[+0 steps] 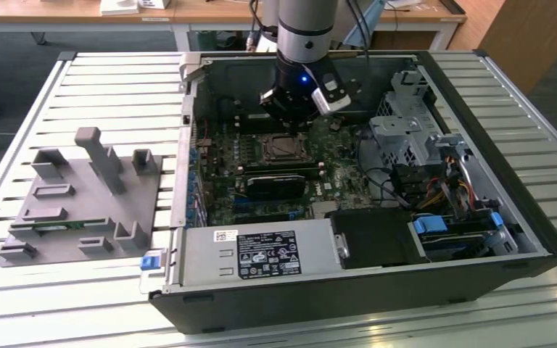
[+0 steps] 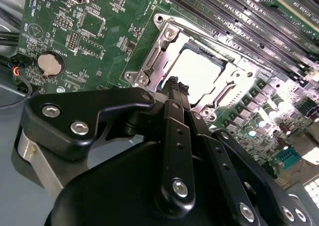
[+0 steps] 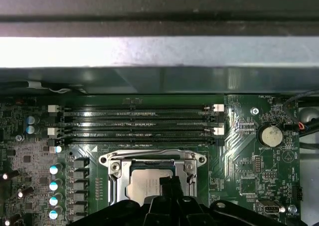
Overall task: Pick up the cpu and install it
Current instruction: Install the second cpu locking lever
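- cpu (image 2: 199, 72) sits flat inside the socket frame (image 2: 149, 61) on the motherboard (image 2: 75, 32), silver top up; looks seated where install wants it.
- PC case (image 1: 510, 217) lies on its side on the slatted worktop (image 1: 114, 94), so the board faces up for a vertical approach.
- pincer (image 2: 175, 85) hangs just over the socket edge, fingers pressed together, nothing between them; whether the tips touch the chip, can't tell.
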Robot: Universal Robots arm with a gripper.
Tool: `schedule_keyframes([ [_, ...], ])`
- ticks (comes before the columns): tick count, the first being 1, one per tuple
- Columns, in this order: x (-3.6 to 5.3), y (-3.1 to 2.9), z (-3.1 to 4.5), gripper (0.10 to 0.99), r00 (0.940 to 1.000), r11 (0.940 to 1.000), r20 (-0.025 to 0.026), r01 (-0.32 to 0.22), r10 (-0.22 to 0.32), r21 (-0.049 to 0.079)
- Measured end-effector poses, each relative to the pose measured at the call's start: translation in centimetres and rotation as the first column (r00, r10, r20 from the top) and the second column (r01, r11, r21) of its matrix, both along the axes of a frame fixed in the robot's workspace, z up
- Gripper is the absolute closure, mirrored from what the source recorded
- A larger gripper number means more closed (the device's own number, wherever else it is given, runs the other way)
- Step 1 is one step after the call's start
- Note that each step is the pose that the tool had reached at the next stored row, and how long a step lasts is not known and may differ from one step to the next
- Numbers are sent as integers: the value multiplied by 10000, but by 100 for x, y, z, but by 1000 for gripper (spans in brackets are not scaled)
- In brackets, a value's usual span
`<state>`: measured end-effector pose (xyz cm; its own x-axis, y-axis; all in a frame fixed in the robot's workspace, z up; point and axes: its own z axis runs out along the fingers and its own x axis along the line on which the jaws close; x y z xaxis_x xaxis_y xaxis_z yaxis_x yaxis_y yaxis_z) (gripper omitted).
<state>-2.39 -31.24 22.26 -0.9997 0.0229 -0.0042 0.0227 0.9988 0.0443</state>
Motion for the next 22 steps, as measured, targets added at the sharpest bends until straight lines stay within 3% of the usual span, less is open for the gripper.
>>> schedule_keyframes([
  [11, -1, -53, 5, 980, 10000, 10000, -2, 2, -2, -3],
  [18, 0, -55, 147, 980, 10000, 10000, 0, 0, 0, -1],
  [22, 0, -74, 153, 980, 10000, 10000, -1, 0, 0, 0],
])
